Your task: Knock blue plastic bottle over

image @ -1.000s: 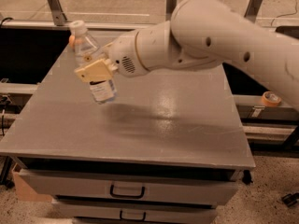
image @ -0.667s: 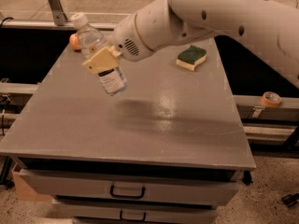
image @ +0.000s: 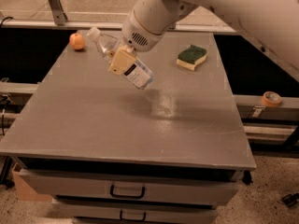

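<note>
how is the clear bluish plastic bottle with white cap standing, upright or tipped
Tipped: the blue plastic bottle leans cap up-left, gripper against its middle.

Our white arm enters from upper right. Left of centre, our gripper clamps the blue plastic bottle.

Counter: one, bearing the items below.
Blue plastic bottle: one, tilting in the air over the far-left part of the counter.
Gripper: one, clasping that bottle at mid-body, hanging near the far edge.
Round orange fruit: one, sitting at the far-left corner.
Green-topped sponge: one, lying near the far-right corner.
Tape roll: one, resting beyond the right edge.
Drawer handles: two, showing below the near edge, the upper handle and the lower handle.
</note>
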Robot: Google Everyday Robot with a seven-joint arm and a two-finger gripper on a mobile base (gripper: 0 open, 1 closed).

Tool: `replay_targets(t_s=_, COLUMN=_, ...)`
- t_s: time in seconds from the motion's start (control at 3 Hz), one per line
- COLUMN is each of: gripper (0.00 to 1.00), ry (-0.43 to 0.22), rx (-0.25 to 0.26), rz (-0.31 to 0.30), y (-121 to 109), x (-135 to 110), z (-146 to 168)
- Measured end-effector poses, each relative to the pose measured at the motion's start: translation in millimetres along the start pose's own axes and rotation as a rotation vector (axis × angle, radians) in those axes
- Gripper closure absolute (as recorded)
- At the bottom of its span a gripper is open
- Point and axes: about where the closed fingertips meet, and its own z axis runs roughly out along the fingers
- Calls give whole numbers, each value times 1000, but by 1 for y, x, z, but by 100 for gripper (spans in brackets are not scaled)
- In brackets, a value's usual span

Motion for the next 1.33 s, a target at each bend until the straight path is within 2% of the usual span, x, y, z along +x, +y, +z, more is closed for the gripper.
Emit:
replay_targets(t_s=0.33, gripper=100, ry=170, rx=15, rz=-58, y=-12, x=30, z=13)
replay_targets(t_s=0.67, gripper=82, ry=259, rx=-28, rz=-74, y=-8, x=50, z=34)
replay_targets(t_s=1.0, gripper=60, ry=271, rx=-82, rz=-38, y=-2, x=69, z=51)
replay_targets(t_s=1.33, gripper=36, ry=209, rx=-147, rz=-4, y=8, x=74, z=65)
